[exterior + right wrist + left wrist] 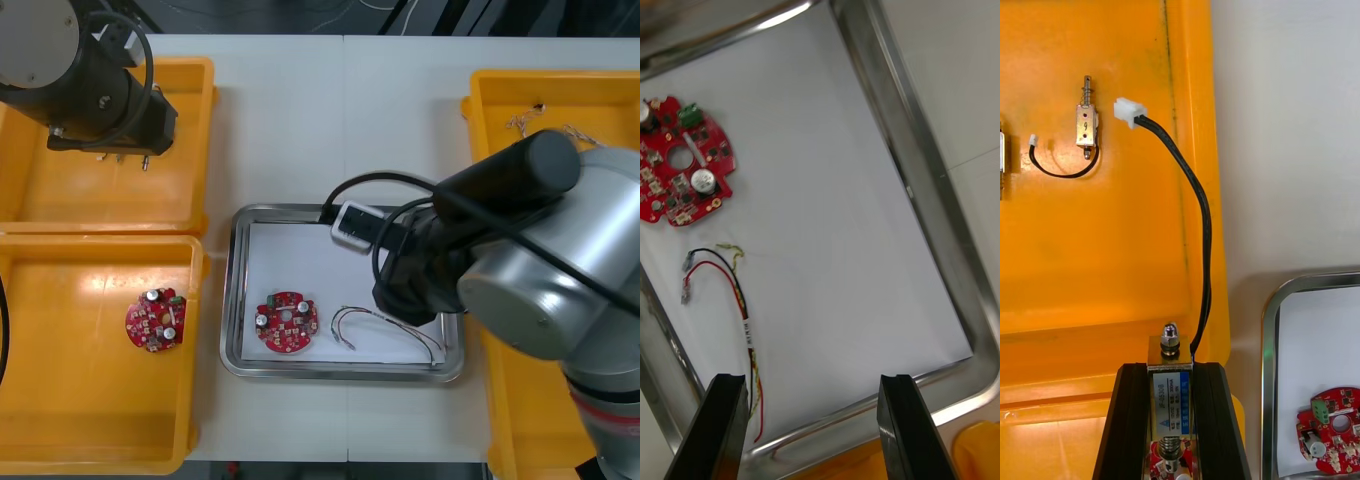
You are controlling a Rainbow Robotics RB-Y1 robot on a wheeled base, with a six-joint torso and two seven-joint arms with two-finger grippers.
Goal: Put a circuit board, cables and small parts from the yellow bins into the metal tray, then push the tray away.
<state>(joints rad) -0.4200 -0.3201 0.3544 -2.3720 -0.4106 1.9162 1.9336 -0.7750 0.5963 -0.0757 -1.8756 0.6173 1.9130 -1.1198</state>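
Observation:
My left gripper [1171, 369] is shut on a small metal part [1169, 397] with a blue label. The part's black cable [1201, 225] arches away to a white plug [1129, 112]. In the front view this gripper [132, 152] hangs over the far left yellow bin [185, 120]. My right gripper [811, 382] is open above the right half of the metal tray [917, 172], with nothing between its fingers. On the tray's white inside lie a round red circuit board [286, 322] [685, 161] and a red and yellow cable [385, 322] [737, 300].
Another small metal part [1086, 124] with a short black cable lies in the far left bin. A second red circuit board [156, 320] sits in the near left bin [60, 420]. Thin cables [530, 120] lie in the far right bin [490, 100]. My right arm [520, 250] covers the tray's right edge.

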